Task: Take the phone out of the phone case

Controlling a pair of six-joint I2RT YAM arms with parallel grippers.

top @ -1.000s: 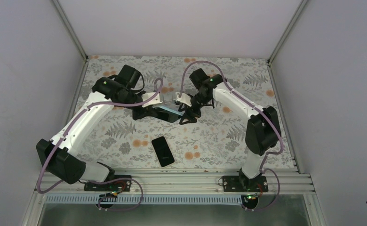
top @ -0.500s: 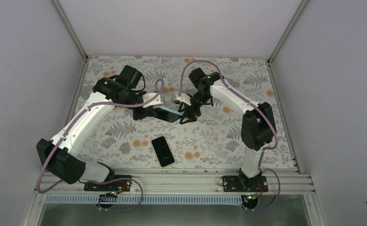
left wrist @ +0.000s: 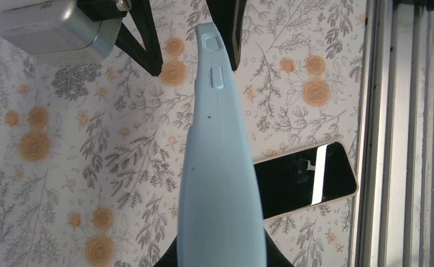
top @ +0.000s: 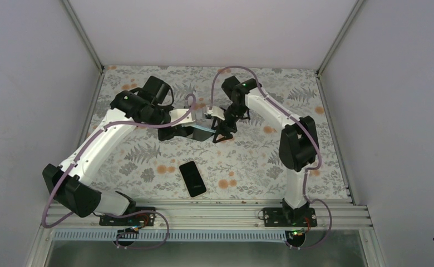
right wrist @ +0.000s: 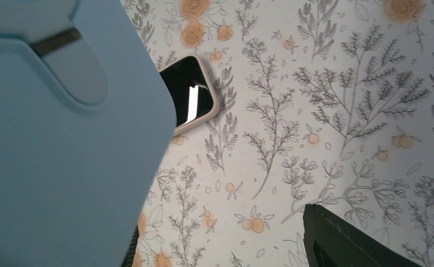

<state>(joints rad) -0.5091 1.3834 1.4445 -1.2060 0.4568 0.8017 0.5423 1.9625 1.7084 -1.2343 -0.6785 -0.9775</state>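
The phone (top: 192,178) lies bare on the floral table, black screen up, near the front edge; it also shows in the left wrist view (left wrist: 304,178) and the right wrist view (right wrist: 190,100). The light blue phone case (top: 203,128) is held above the table between the two arms. My left gripper (top: 187,131) is shut on one end of the case (left wrist: 220,167). My right gripper (top: 221,133) is at its other end, jaws wide apart; the case (right wrist: 64,139) covers its left finger, and the right finger (right wrist: 343,239) stands well clear.
The floral table (top: 148,156) ends at a metal rail (top: 215,210) in front, close to the phone. Grey walls enclose the left, right and back. The right gripper's black fingers (left wrist: 142,39) show at the far end of the case in the left wrist view.
The right arm's elbow has swung left and its wrist has shifted slightly up and left. The left gripper has stayed put with the case. The phone has not moved.
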